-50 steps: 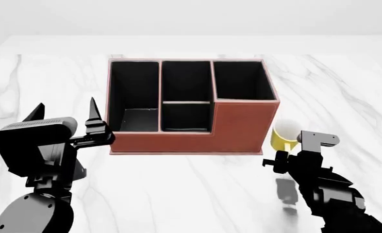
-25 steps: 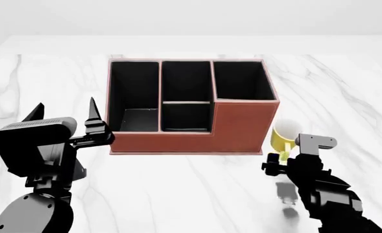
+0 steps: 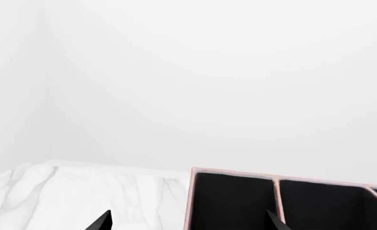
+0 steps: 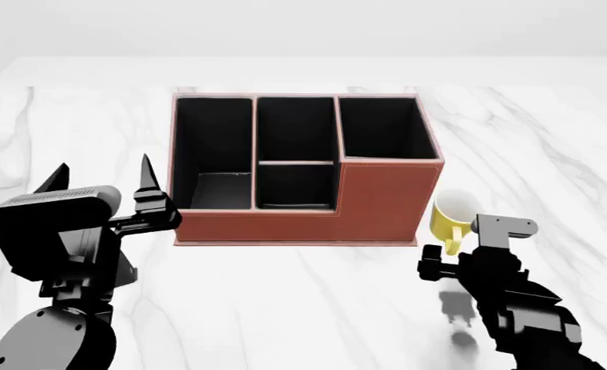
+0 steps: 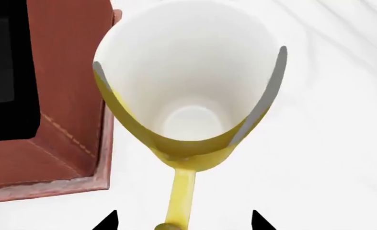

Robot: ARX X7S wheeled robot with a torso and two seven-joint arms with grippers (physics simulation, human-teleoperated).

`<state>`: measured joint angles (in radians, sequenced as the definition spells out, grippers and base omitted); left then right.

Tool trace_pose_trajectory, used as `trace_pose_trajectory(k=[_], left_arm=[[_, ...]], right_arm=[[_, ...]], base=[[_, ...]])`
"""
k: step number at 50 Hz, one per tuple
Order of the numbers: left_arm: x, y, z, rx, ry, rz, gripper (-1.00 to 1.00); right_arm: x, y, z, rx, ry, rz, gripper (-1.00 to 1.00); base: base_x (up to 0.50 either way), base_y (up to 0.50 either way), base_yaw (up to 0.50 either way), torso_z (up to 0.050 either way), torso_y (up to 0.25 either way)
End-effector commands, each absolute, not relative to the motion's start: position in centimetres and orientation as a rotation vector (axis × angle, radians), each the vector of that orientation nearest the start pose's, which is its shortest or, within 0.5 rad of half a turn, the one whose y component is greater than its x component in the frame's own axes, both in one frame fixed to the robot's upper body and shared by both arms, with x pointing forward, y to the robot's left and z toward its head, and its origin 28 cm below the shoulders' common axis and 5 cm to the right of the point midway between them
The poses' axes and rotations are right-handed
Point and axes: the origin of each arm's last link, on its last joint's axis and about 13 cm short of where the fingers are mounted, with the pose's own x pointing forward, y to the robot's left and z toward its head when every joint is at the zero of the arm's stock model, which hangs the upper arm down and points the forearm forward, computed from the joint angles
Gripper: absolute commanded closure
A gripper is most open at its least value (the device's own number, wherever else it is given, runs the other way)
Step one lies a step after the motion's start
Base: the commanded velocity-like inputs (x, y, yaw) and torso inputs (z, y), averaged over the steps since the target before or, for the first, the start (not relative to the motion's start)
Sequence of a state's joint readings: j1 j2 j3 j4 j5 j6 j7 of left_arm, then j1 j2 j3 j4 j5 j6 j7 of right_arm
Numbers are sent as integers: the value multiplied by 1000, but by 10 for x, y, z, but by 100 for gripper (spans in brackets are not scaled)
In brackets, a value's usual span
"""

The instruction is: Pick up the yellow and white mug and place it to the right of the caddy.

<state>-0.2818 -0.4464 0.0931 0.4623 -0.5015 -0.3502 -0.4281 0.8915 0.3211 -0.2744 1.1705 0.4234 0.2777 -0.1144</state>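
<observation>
The yellow and white mug (image 4: 453, 216) stands upright on the marble table (image 4: 550, 154), just beside the caddy (image 4: 305, 169) at its right front corner. It lies straight ahead of my right gripper (image 5: 183, 221), handle pointing back between the spread fingertips. My left gripper (image 4: 102, 181), also spread and empty, hangs beside the caddy's left front corner. I see no readable writing anywhere.

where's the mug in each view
Head view: mug at lower right, beside the caddy's right end.
Left wrist view: not in it.
Right wrist view: mug fills the centre, handle toward the camera.
Shared landmark: the caddy, in all three.
</observation>
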Motion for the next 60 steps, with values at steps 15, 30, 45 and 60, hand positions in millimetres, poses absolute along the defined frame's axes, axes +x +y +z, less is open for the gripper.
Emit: trace_pose_trajectory(k=[15,30,45,60], left_arm=[[241,252,157,-50,-306,128,-100],[240,253,159,-52,-311,129,-100],[237,252,162,-54,-322,127,-100],[236,253,164,-59,-329,128,-100]], right_arm=[[324,-216,35,79,549,-92,-100],[301,-217,45,76,529,-92,-100],[267,-214,59,80,462,-80,-100],[247,-200,94,31,310,-45,-100]], base=[[0,0,0,0,0],[0,0,0,0,0],[0,0,0,0,0],[0,0,0,0,0]])
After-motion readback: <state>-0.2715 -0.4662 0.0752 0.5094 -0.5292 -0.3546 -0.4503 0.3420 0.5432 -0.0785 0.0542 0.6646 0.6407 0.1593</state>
